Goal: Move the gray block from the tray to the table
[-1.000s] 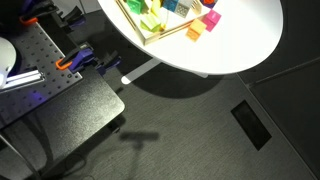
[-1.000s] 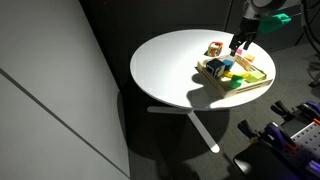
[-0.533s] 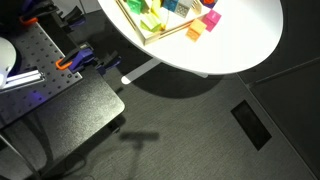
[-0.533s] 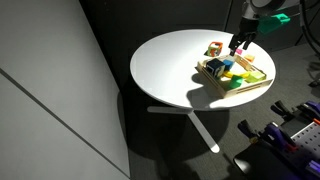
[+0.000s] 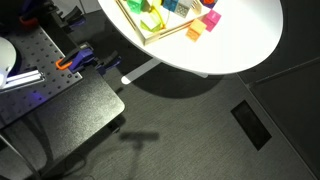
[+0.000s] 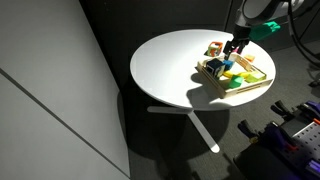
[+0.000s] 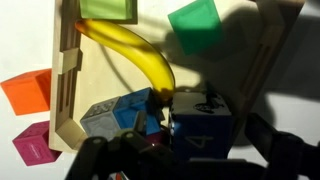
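Observation:
In the wrist view the blue block [image 7: 205,125], dark in shadow and marked "4", lies in the tray [image 7: 68,80] with its thin light-wood rim. My gripper [image 7: 205,142] is open, one finger on each side of the block; a gap shows on its right. In an exterior view the gripper [image 6: 236,48] hangs low over the tray [image 6: 243,91] on the round white table [image 6: 170,60]. The tray [image 5: 165,35] and table [image 5: 245,40] also show in the exterior view from above, where the gripper is out of view.
In the tray are a banana [image 7: 135,55], green blocks [image 7: 195,25] and a blue-gray block [image 7: 105,115] just off the blue block's left. An orange block [image 7: 25,92] and a magenta block [image 7: 35,145] lie on the table outside the rim. A perforated plate [image 5: 40,60] stands apart.
The gripper has come down a little and shifted slightly over the tray. The blocks have not moved.

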`<action>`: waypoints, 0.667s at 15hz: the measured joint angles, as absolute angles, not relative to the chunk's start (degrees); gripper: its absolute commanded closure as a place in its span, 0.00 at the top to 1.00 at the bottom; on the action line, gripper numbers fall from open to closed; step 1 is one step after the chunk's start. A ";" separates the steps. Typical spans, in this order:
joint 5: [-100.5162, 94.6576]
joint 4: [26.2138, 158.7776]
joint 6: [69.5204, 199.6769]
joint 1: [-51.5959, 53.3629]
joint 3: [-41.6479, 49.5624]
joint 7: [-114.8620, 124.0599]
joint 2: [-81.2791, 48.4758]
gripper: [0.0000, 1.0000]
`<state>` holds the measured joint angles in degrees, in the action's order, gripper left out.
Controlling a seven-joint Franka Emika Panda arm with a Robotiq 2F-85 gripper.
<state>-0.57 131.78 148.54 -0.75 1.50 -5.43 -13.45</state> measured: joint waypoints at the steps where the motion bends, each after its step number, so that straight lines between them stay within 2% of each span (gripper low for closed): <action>1: -0.78 131.34 149.61 -0.38 1.48 -4.96 -14.52 1.00; 10: -12.29 125.31 152.65 6.25 4.50 6.28 -23.31 1.00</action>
<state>-12.29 125.31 152.65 6.25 4.50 6.28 -23.31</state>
